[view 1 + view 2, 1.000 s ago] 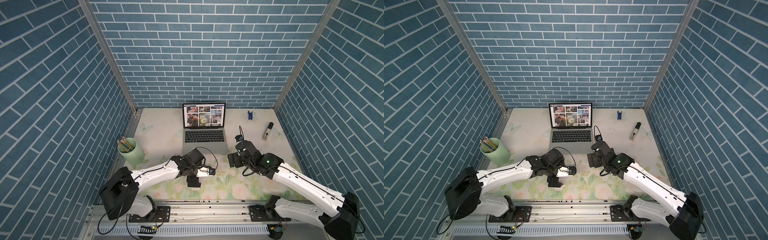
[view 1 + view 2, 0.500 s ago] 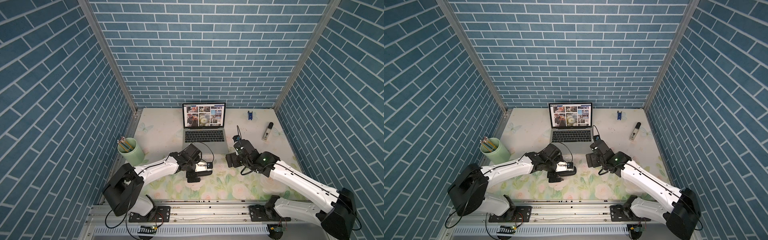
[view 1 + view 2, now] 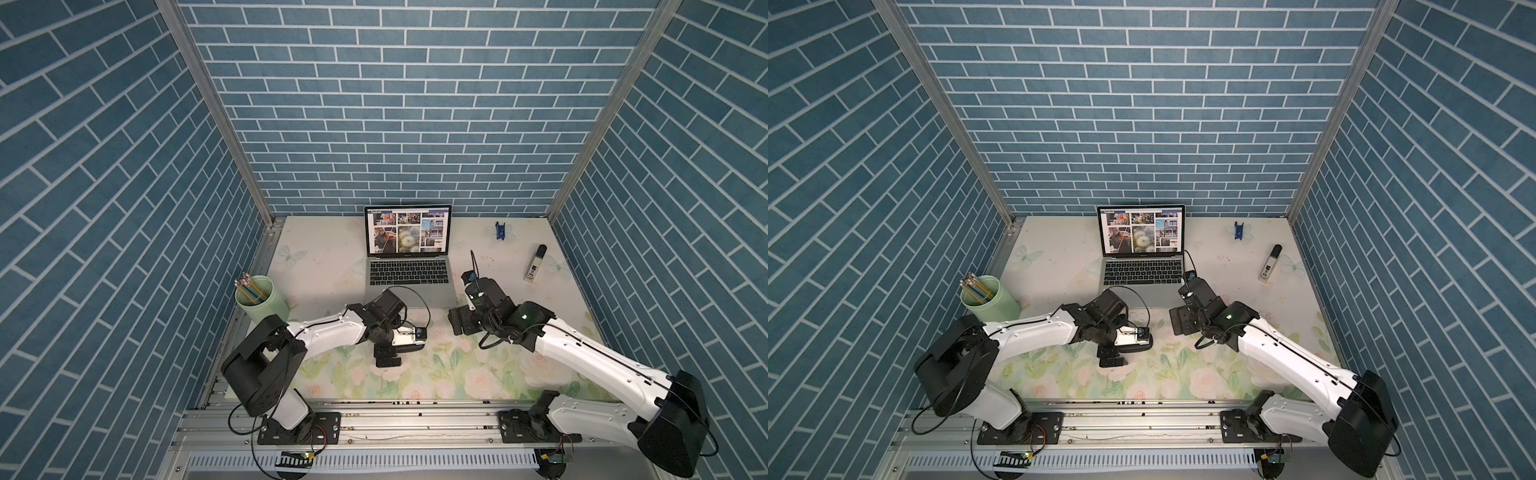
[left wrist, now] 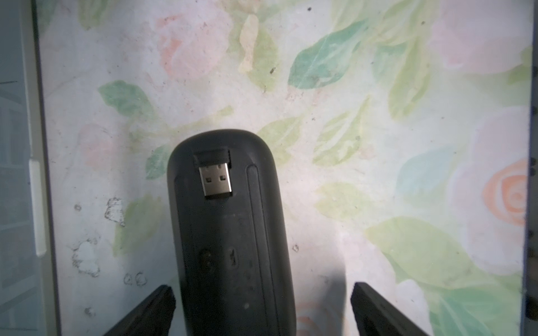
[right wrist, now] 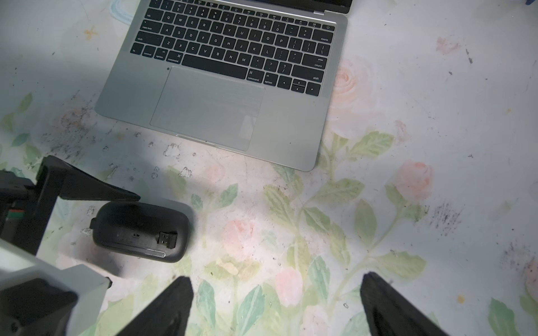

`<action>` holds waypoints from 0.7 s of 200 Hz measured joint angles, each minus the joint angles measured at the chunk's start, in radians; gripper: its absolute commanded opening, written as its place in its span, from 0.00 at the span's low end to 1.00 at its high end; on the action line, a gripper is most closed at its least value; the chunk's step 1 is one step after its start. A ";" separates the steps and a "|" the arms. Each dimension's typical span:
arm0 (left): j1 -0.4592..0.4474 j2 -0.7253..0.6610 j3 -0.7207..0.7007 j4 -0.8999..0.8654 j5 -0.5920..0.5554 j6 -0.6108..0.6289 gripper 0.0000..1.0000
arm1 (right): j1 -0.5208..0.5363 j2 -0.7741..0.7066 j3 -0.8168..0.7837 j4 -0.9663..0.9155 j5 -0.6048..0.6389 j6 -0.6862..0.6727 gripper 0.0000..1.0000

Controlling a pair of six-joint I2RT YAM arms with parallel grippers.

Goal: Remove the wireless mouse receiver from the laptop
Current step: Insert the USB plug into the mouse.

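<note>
The wireless mouse receiver (image 4: 216, 180) is a tiny black stub with a bare metal plug, lying in a slot on the underside of a black mouse (image 4: 233, 247). The mouse (image 5: 139, 229) lies upside down on the flowered table, in front of the laptop (image 3: 409, 274). My left gripper (image 4: 262, 291) is open, and the mouse's near end lies between its fingers, close to one of them. My right gripper (image 5: 276, 279) is open over bare table to the right of the mouse, with nothing between its fingers. In both top views the left wrist hides most of the mouse (image 3: 1142, 345).
A green cup of pencils (image 3: 259, 297) stands at the left edge. A black-capped white stick (image 3: 535, 264) and a small blue clip (image 3: 500, 231) lie at the back right. Blue brick walls close in three sides, and a metal rail (image 3: 415, 419) runs along the front.
Both arms have shifted only a little. The right gripper has drifted slightly left towards the mouse. The left gripper stays open around the mouse.
</note>
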 measured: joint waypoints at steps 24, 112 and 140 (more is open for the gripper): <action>0.000 0.027 0.018 -0.002 0.000 0.000 0.99 | -0.001 0.010 0.000 0.001 -0.007 -0.003 0.93; 0.002 0.073 0.061 -0.023 -0.011 0.003 0.86 | -0.008 0.025 0.000 0.011 -0.018 -0.022 0.92; 0.003 0.087 0.077 -0.029 -0.014 0.003 0.82 | -0.008 0.025 0.000 0.014 -0.019 -0.026 0.91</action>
